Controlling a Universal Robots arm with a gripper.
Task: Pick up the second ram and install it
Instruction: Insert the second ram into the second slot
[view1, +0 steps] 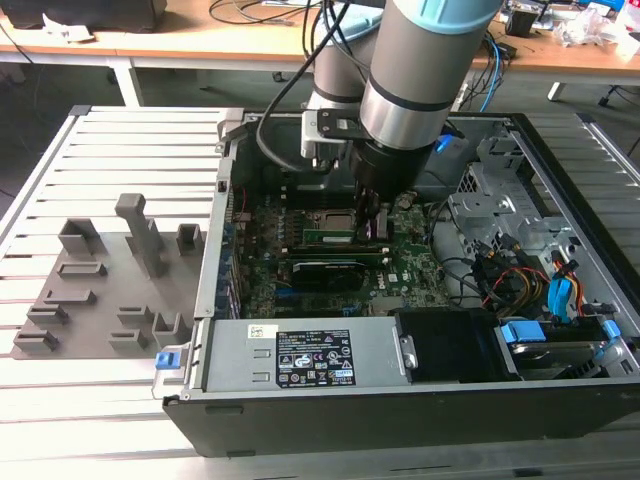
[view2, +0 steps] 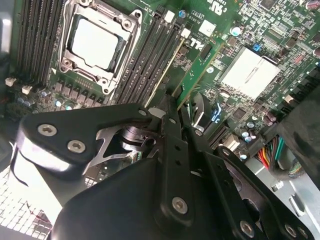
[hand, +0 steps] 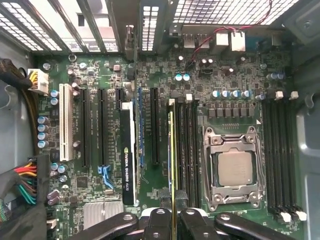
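Gripper (hand: 172, 212) jaws clamped narrow on the RAM stick (hand: 172, 150), gripping one end by its flat faces. Stick is held on edge above the slots beside the CPU socket (hand: 234, 167), mid motherboard (hand: 100, 190). Light, stiff, thin PCB; prob fragile, avoid side load.

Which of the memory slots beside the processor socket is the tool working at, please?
The ones beneath the second ram, on the side of the socket facing the black card; the tool grips that stick. The slots beyond the socket stand empty.
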